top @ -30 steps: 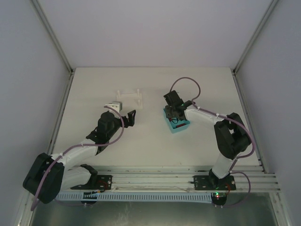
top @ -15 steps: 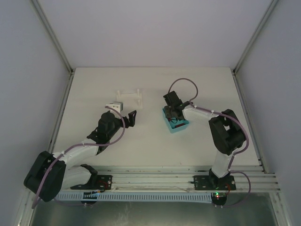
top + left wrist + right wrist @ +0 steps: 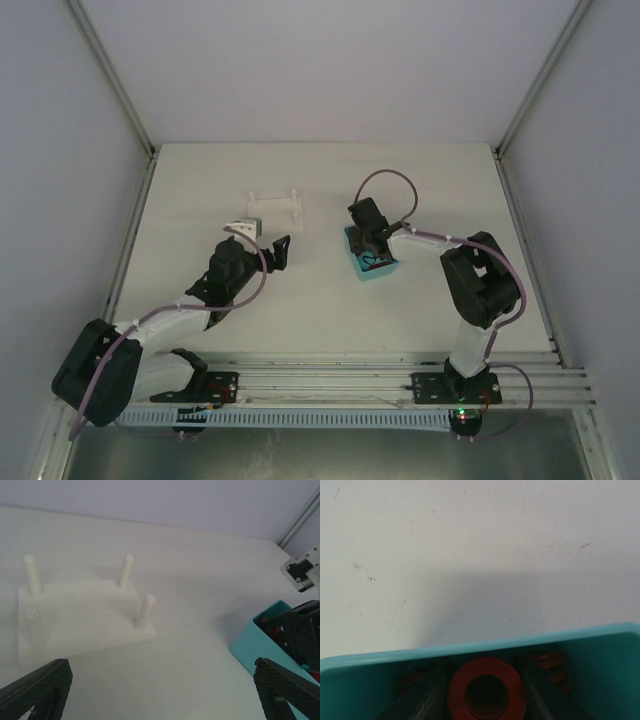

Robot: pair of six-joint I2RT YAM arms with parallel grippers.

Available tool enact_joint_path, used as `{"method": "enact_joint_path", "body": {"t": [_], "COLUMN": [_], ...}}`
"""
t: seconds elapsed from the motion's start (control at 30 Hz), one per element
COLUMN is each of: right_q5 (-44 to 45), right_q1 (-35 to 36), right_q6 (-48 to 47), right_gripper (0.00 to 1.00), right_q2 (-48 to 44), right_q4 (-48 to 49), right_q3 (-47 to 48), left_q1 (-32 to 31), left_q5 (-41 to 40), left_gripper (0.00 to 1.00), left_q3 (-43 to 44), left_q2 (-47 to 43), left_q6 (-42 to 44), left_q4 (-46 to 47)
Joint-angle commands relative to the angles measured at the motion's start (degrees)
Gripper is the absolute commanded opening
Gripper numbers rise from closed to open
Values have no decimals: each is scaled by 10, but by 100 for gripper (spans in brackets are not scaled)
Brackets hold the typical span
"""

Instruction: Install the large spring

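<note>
A red large spring (image 3: 485,692) shows end-on inside the teal bin (image 3: 470,650), with other red springs beside it. My right gripper (image 3: 482,697) is down in the bin, and its dark fingers (image 3: 422,695) press on both sides of this spring. In the top view the right gripper (image 3: 368,245) is over the bin (image 3: 388,268). The white base with upright pegs (image 3: 80,615) stands empty; it also shows in the top view (image 3: 277,206). My left gripper (image 3: 160,700) is open and empty, well above the table just in front of the base, and it shows in the top view too (image 3: 278,250).
White walls with metal corner posts (image 3: 120,100) close in the table at the back and sides. A rail (image 3: 380,385) runs along the near edge by the arm bases. The right arm's wrist (image 3: 305,570) shows at the right edge of the left wrist view.
My right gripper has shifted a little left and nearer within the bin, and the right arm's elbow has swung in. The left arm has not moved.
</note>
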Motion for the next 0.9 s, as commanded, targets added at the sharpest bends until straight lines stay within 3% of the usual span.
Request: {"method": "enact_joint_path", "body": {"t": [0.0,0.13,0.27,0.53,0.87], "right_q5": [-14,-11,-11,-11,-6], "right_q1": [-4,-4,-4,6,41], "right_q6": [-18,-28,-32,-36,-43], "right_gripper": [33,21,15,12,11], "right_q2": [10,-9,-42,-93,-154], "right_q4": [36,40,34,-18,-94], "right_q3": [-12,-21,-29,-16,44], "left_q1": [-2,12,23,48,68], "left_q5": [-16,-31,-41,-93,-92], "left_gripper": [99,99,99,99,99], "left_q3": [-10,-19,-29,-63,-60], "left_q2": [5,3,-12,-56,-43], "left_q6": [-1,-36,-51,-91,-97], "left_q4": [19,23,23,25,17]}}
